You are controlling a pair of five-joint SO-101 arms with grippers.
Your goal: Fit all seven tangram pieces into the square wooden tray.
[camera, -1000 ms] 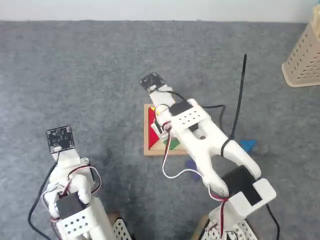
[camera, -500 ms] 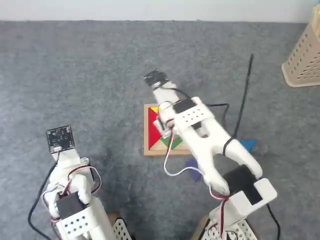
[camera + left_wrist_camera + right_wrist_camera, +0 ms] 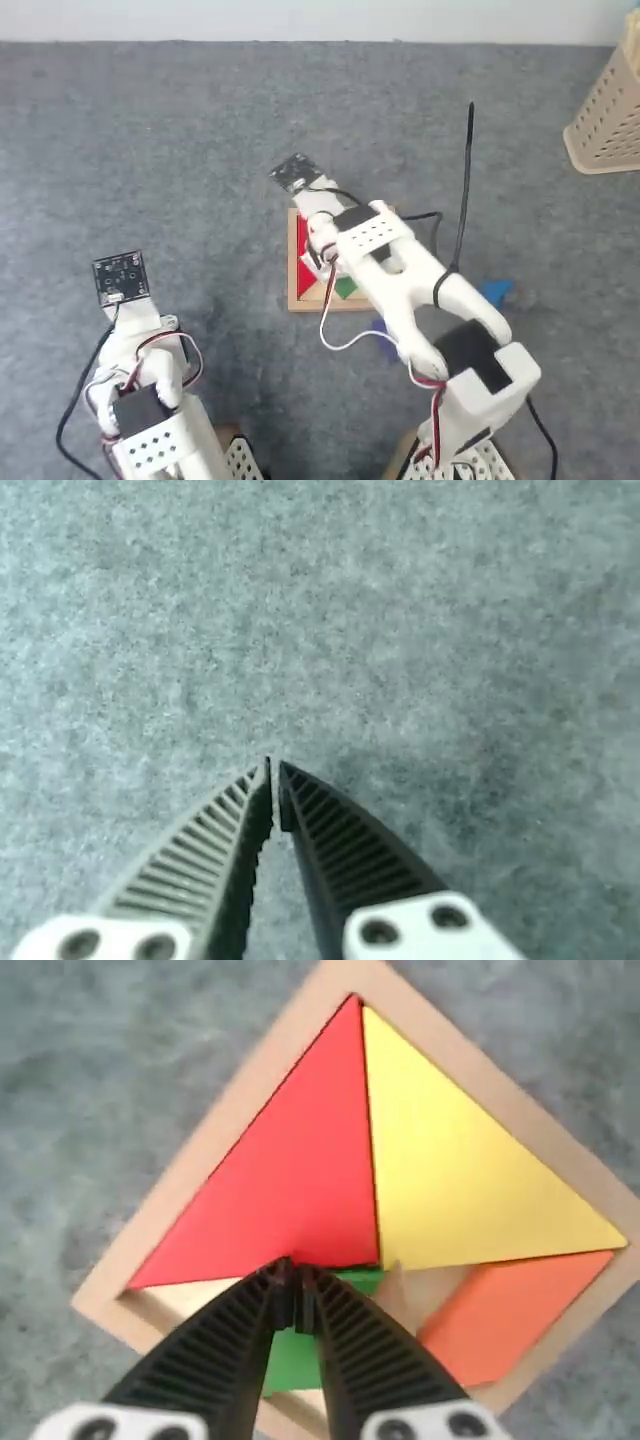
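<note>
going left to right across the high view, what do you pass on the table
left arm → wooden tray → blue piece → beige basket

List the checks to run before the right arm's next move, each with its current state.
1. Right tool shut, tips over the green piece: ok.
2. Green piece flat in the tray: cannot tell, the tool covers part of it.
3. Red triangle and yellow triangle seated: ok.
4. All pieces in the tray: not ok; a blue piece lies on the carpet.
5. Left tool away from the tray: ok.
</note>
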